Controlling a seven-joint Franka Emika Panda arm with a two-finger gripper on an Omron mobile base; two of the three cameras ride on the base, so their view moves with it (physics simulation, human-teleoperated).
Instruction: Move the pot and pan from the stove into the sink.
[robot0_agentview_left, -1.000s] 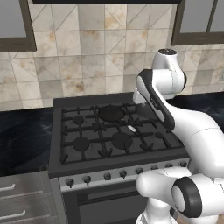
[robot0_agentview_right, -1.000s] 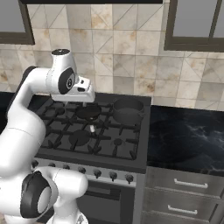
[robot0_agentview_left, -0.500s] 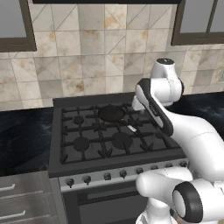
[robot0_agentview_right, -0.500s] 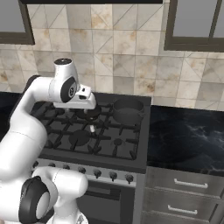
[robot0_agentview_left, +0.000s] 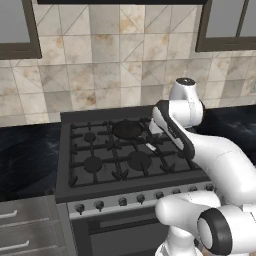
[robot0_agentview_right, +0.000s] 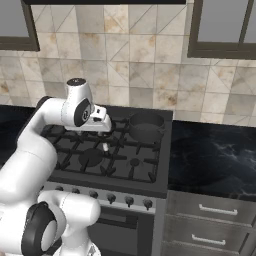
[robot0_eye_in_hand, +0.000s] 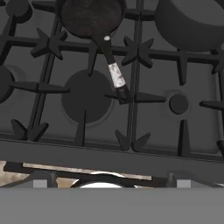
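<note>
Gripper (robot0_eye_in_hand: 105, 181) spread wide, empty, above the black gas stove's (robot0_eye_in_hand: 144, 153) dark cast-iron grates; shallow black frying pan (robot0_eye_in_hand: 89, 15) and deeper dark pot (robot0_eye_in_hand: 188, 22) sit near the back, black marbled counter (robot0_agentview_right: 215, 150) alongside.

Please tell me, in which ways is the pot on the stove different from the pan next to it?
The pot is deep with tall walls; the pan is shallow and flat. The pan has one long straight handle with a pale silvery band, while no such long handle shows on the pot. In the right base view the pot stands on the back right burner, the pan on the back grate to its left. Both are dark, round, and rest on the stove grates.
</note>
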